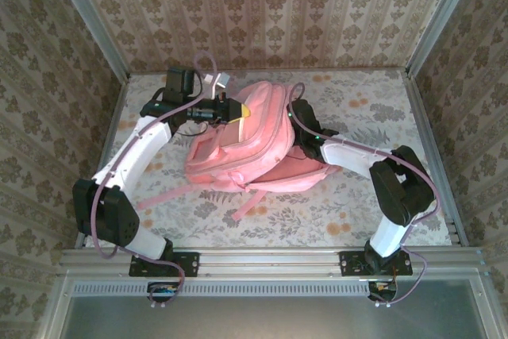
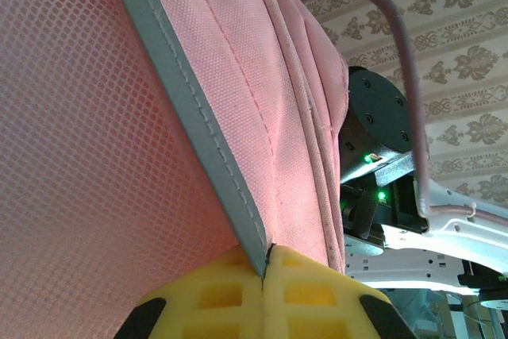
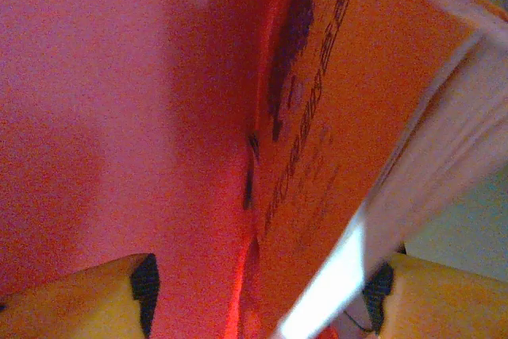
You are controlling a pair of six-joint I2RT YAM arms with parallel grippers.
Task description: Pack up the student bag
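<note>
Packing appears partly done, judging from the present layout.

Left side: the left gripper [image 2: 266, 279] is pinched fully closed on the grey-trimmed edge [image 2: 190, 125] of the student bag [image 1: 238, 144]. Its yellow pads meet on the trim, with pink mesh lining to one side and woven outer fabric to the other. This hold looks intended to keep the mouth of the bag open.

Centre: the bag lies roughly in the middle of the patterned table [image 1: 357, 220], with its straps trailing toward the near edge.

Right side: the right gripper [image 3: 262, 311] sits inside the bag's opening at its right side, with its fingers standing wide apart. An orange book [image 3: 333, 93] with dark print and a white page edge lies between them, surrounded by pink lining. No contact between pads and book can be confirmed, so I judge the book to be inside the bag and not gripped.

Outstanding, in my estimate: withdrawal of the right arm, any further items, and closing the zip.

Not determinable: how deep the book sits, whether it lies flat, and what else the bag contains. The right wrist view is blurred and red-tinted, and the print is unreadable. From above, the bag's own fabric hides the interior.
</note>
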